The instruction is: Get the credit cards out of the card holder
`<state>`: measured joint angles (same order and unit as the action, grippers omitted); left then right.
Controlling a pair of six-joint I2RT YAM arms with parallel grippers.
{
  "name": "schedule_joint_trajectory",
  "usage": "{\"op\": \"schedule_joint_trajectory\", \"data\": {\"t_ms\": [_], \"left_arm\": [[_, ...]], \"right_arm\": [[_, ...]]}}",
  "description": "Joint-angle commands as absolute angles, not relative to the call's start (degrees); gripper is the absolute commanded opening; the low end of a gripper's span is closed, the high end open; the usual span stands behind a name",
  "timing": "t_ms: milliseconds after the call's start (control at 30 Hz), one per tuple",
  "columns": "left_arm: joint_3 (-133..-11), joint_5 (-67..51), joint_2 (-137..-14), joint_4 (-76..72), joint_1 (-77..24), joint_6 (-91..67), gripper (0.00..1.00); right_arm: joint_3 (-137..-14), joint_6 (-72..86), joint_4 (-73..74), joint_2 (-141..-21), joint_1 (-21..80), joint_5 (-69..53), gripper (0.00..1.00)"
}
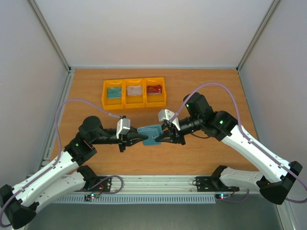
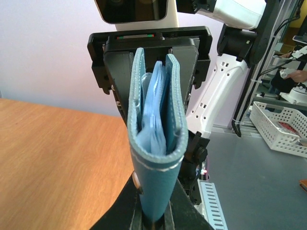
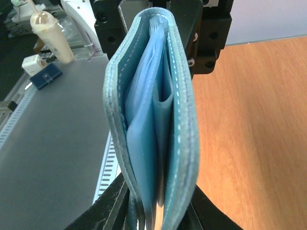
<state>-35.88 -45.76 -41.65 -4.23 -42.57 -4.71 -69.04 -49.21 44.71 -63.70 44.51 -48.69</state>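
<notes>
The teal-blue card holder (image 1: 151, 134) hangs above the table's middle, held edge-on between both arms. My left gripper (image 1: 142, 138) is shut on its left end. My right gripper (image 1: 162, 138) is still part open around the opposite end. In the left wrist view the card holder (image 2: 156, 143) stands up out of the left gripper (image 2: 154, 211), slightly spread, with pale blue pockets inside. The right wrist view shows the card holder (image 3: 153, 120) between the right gripper's parted fingers. I cannot make out a card inside. Three credit cards lie in the bins: teal (image 1: 114, 92), whitish (image 1: 135, 90), red (image 1: 154, 88).
A row of three yellow bins (image 1: 134, 103) stands at the back of the wooden table, just behind the grippers. Grey walls close off the left, right and rear. A metal rail runs along the near edge by the arm bases.
</notes>
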Motion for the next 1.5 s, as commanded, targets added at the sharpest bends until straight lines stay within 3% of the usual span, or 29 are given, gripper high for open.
{"op": "schedule_joint_trajectory", "data": {"t_ms": [0, 700, 1033, 1067, 1167, 1267, 1333, 1467], "left_arm": [[-37.4, -42.4, -42.0, -8.4, -42.8, -4.7, 0.00], [-37.4, -41.9, -42.7, -8.3, -43.8, -4.9, 0.00], [-37.2, -39.1, -42.9, -8.1, -44.0, -8.4, 0.00], [-37.1, -38.3, -42.8, -7.9, -44.0, -10.6, 0.02], [-36.3, -38.5, -41.9, -7.4, -44.0, -13.1, 0.34], [-35.7, -39.7, -41.0, -7.4, -44.0, -13.3, 0.38], [-35.4, -40.5, -40.4, -7.5, -44.0, -13.3, 0.33], [-35.5, -41.5, -39.1, -8.5, -44.0, -13.1, 0.05]], "right_arm": [[-68.2, -46.1, 38.7, -63.6, 45.6, -48.8, 0.23], [-68.4, -45.7, 31.4, -63.2, 46.8, -51.3, 0.22], [-68.5, -38.7, 26.7, -63.7, 46.8, -50.6, 0.01], [-68.0, -37.1, 25.6, -63.5, 46.8, -50.8, 0.01], [-66.8, -32.8, 23.1, -62.7, 46.8, -52.0, 0.01], [-65.1, -26.7, 17.8, -62.0, 46.8, -53.3, 0.01], [-64.8, -24.8, 15.4, -62.0, 46.8, -54.2, 0.01], [-65.5, -26.5, 17.6, -62.4, 46.8, -54.9, 0.01]]}}
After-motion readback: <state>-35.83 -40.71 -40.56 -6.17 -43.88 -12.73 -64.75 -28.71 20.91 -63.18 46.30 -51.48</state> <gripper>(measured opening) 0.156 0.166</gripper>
